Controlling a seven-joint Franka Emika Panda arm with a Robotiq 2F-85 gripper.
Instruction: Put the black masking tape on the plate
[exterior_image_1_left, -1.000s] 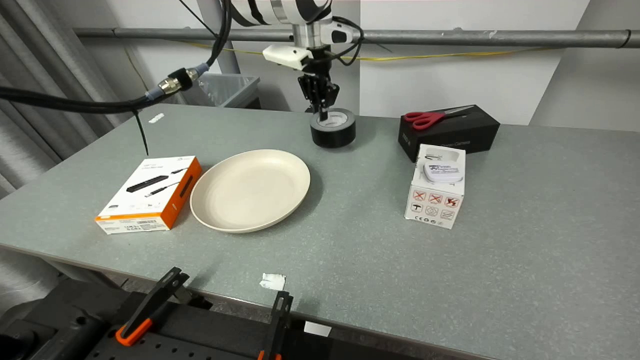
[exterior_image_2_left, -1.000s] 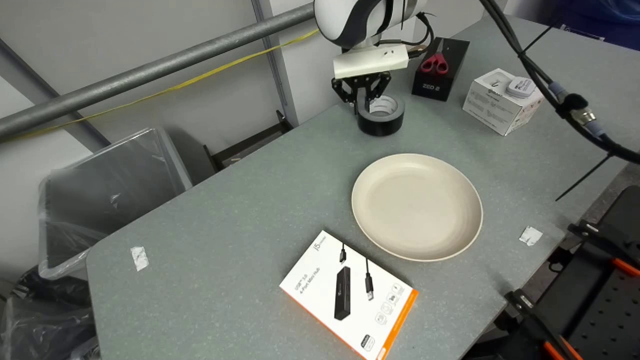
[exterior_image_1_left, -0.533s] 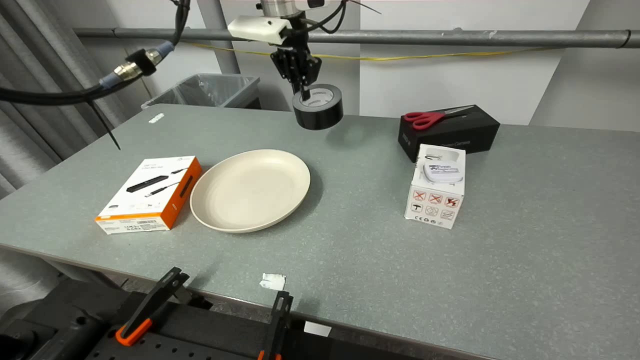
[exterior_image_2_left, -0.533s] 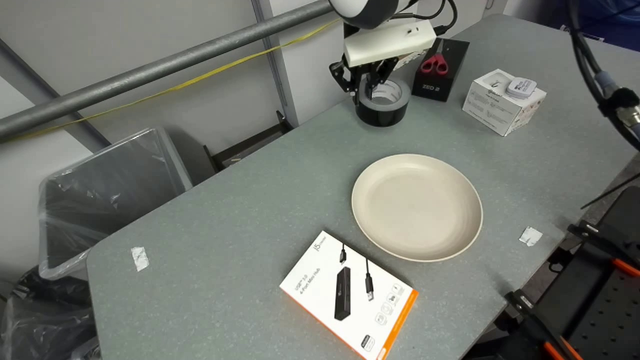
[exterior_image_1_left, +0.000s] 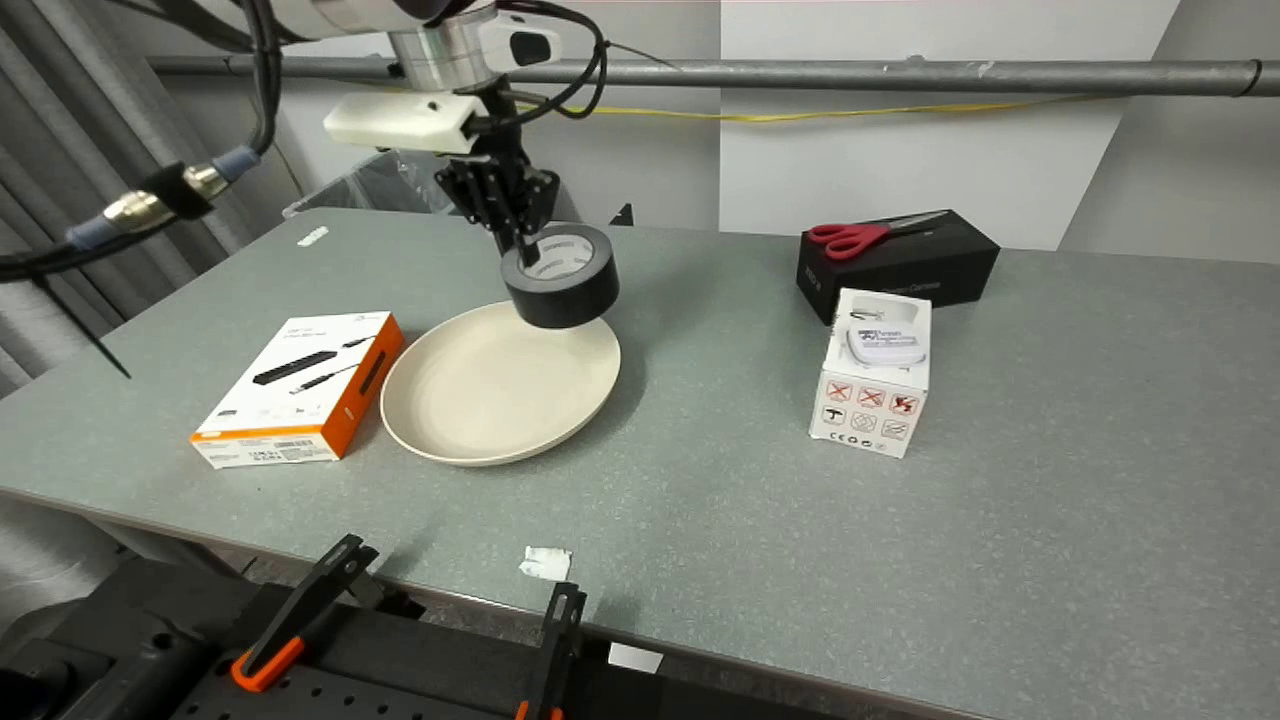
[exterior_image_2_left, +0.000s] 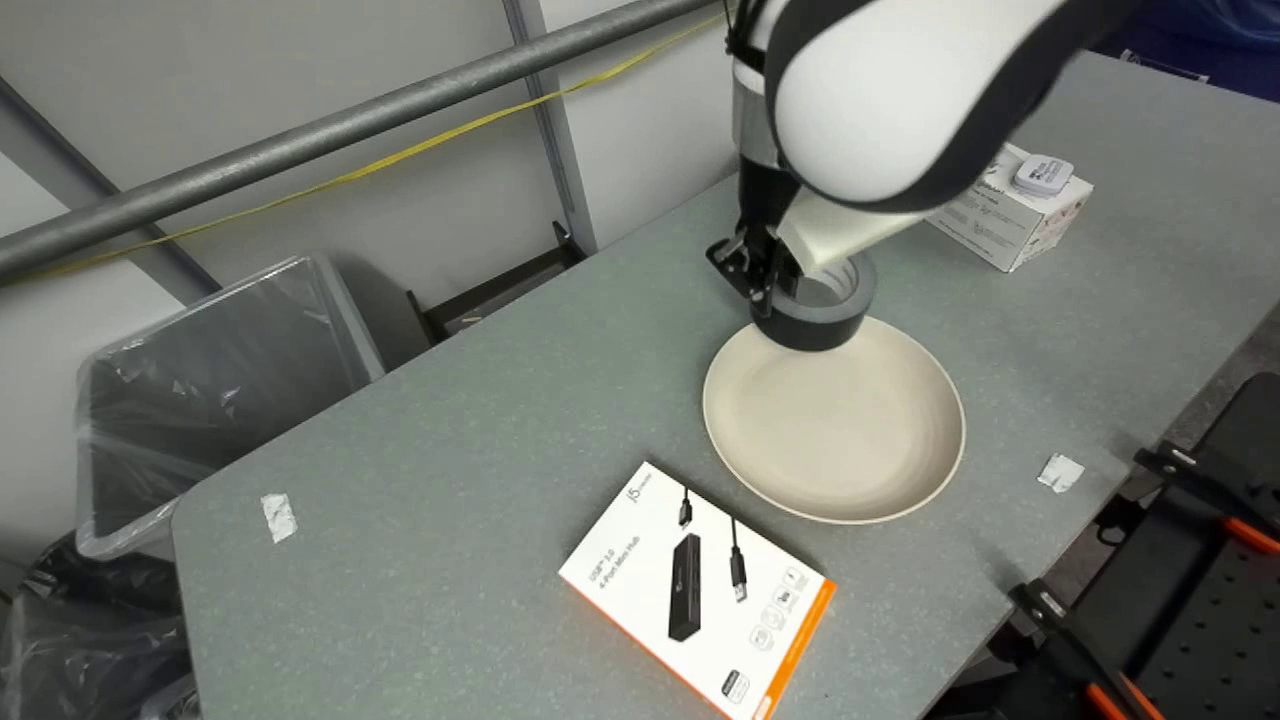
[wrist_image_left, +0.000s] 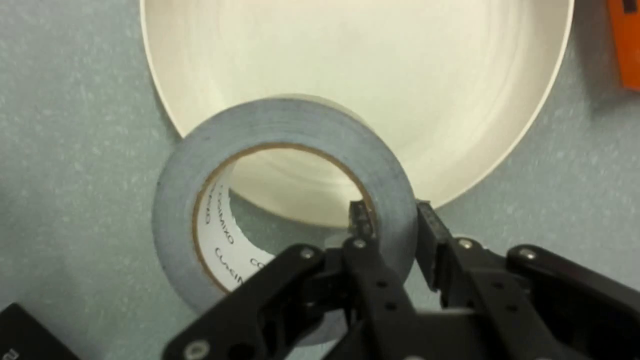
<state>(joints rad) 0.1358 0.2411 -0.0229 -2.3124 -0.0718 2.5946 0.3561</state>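
Our jaws pinch the black masking tape (exterior_image_1_left: 562, 291) by its wall, and the plate (wrist_image_left: 362, 65) we want lies beyond them, toward the wrist view's top edge.

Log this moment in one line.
gripper: closed on wall of black masking tape | tape: aloft, not yet on plate | plate: rim partly hidden by tape, all views

In my gripper (wrist_image_left: 394, 225) I count one roll of black masking tape (exterior_image_1_left: 565, 300), below it one plate (exterior_image_1_left: 490, 385). Farther from my gripper there are three boxes (exterior_image_1_left: 300, 375) (exterior_image_1_left: 930, 275) (exterior_image_1_left: 868, 408), one pair of scissors (exterior_image_1_left: 850, 240), one small white case (exterior_image_1_left: 887, 343) and two clamps (exterior_image_1_left: 308, 605) (exterior_image_1_left: 558, 645).
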